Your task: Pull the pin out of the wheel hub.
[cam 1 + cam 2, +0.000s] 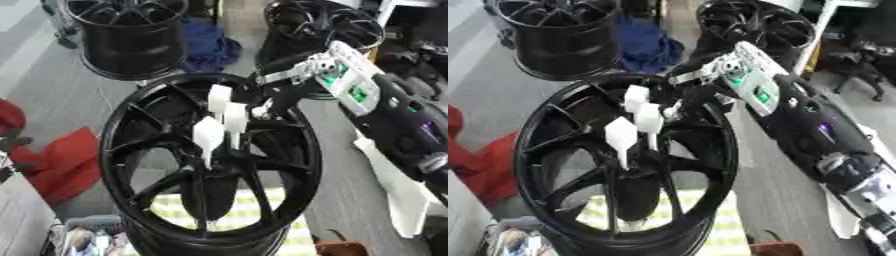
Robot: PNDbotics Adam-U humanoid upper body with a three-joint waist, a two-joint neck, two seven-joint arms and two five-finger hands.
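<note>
A large black wheel hub (131, 150) stands tilted in the middle of both views. Three white pins with cube-shaped heads stick out of its centre: one on top (219, 97), one in the middle (234, 117) and one lower left (208, 132). My right arm, with its white and green wrist (350, 82), comes in from the right. My right hand (278, 95) is black and lies over the hub's upper right rim, just right of the pins; it blends into the dark spokes. A dark part at the left edge (10, 142) may be my left hand.
Two more black wheels stand behind, one at the far left (131, 35) and one at the far right (324, 25), with a blue cloth (210, 47) between them. A red cloth (61, 160) lies left. A yellow-striped cloth (262, 210) lies under the hub.
</note>
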